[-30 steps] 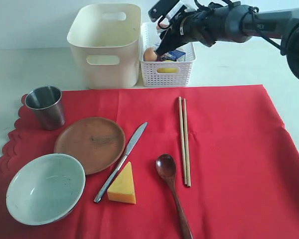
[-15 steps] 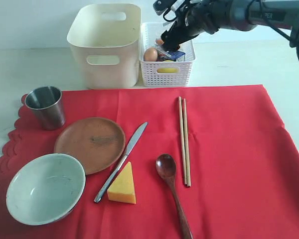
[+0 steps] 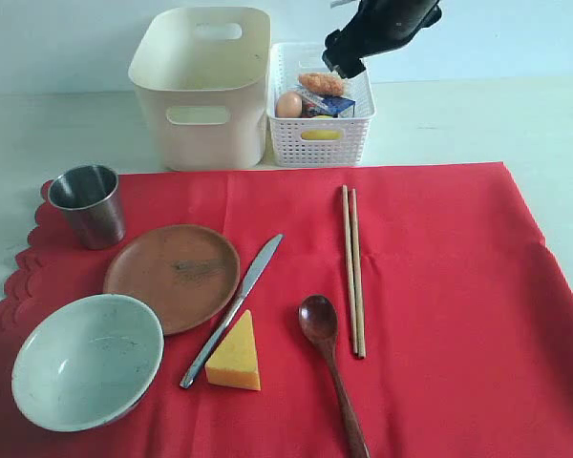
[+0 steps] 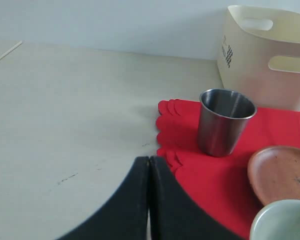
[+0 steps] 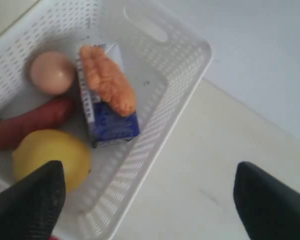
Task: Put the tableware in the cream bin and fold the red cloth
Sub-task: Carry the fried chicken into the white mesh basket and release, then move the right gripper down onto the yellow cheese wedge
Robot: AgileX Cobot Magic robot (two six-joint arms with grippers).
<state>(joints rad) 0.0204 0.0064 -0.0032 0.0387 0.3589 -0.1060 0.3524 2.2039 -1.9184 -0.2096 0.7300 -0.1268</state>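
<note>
Left hand (image 4: 149,163) smooth, black, tapered; right hand (image 5: 149,182) matte black, blunt-tipped.

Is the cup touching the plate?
Apart. The left wrist view shows a strip of red cloth between the cup and the plate.

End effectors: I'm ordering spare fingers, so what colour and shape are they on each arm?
Both are matte black. The left end effector has two smooth fingers tapering to slim tips; the right end effector has blunter, rounded ones. The right arm looks dark too. No markings are visible.
</note>
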